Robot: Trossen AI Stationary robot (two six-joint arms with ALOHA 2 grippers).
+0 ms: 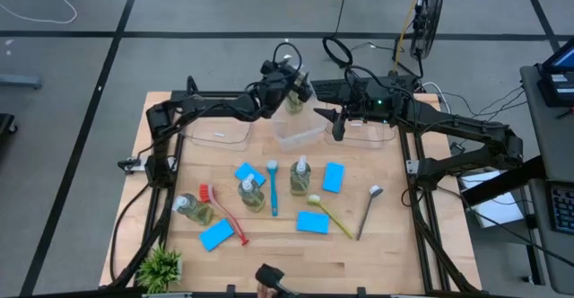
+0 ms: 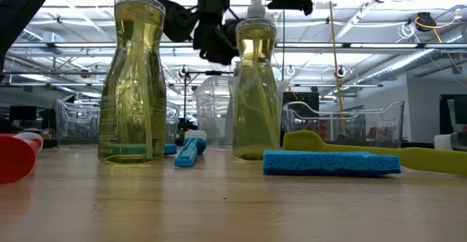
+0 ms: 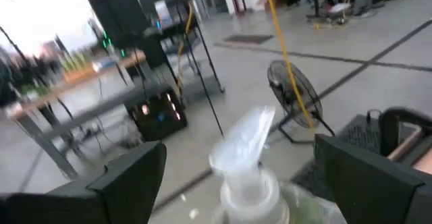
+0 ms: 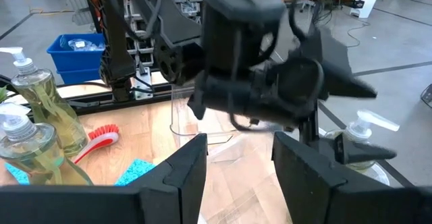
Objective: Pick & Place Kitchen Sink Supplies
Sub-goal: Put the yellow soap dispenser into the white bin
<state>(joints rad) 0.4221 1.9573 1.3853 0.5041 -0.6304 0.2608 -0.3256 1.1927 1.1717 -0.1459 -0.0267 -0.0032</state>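
A clear pump bottle of yellow-green soap (image 1: 294, 102) stands upright at the far side of the middle clear bin (image 1: 301, 136). My left gripper (image 1: 289, 86) is open around it, and its pump head (image 3: 244, 158) shows between the two fingers, clear of both. My right gripper (image 1: 338, 127) hangs open and holding nothing over the right bin (image 1: 369, 135). Three more soap bottles (image 1: 252, 194), several blue sponges (image 1: 334, 177) and brushes, red (image 1: 226, 215), blue (image 1: 272, 187), yellow-green (image 1: 330, 214) and brown (image 1: 368, 210), lie on the table nearer the front.
A third clear bin (image 1: 217, 133) stands at the far left. A small green potted plant (image 1: 161, 267) sits at the near left corner. In the low view two bottles (image 2: 139, 82) and a sponge (image 2: 332, 162) stand close in front.
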